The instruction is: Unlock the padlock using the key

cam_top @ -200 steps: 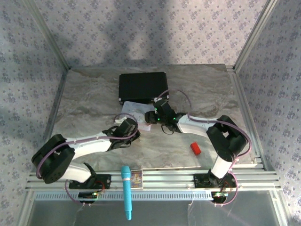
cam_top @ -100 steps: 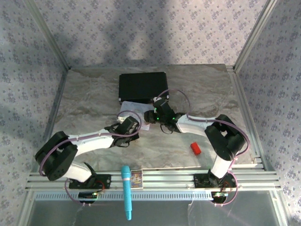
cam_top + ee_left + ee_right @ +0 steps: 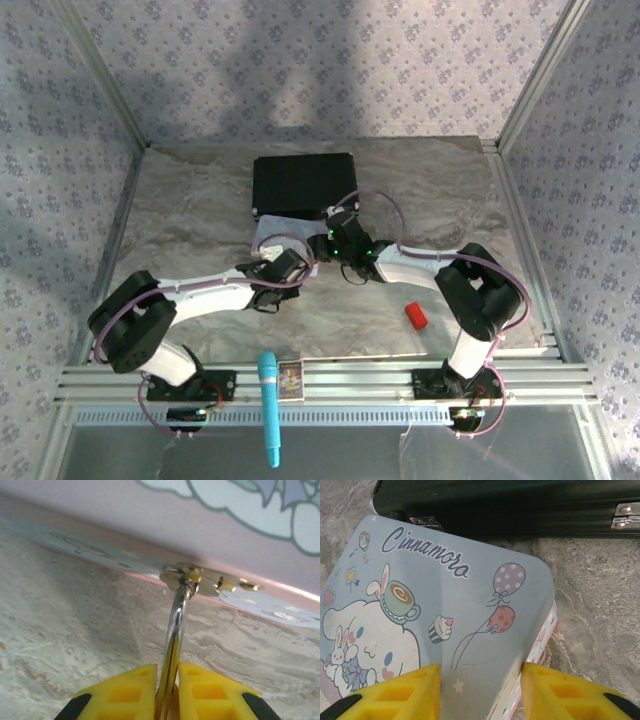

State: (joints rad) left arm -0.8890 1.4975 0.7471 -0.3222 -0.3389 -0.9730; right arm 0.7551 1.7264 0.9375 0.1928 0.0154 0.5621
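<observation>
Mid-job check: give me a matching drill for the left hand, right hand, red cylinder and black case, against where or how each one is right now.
Things:
1. left hand
2. right hand
3. red cylinder
4. black case

Place or state:
A. just beyond the blue tin
B. shut on the padlock's silver shackle
C. fingers apart over the tin's lid
D. lying alone, right of both hands

Pairs: 1-B, 2-C, 3-D, 4-A

Padlock's silver shackle stands upright; top apparently meets the tin's metal latch above.
</observation>
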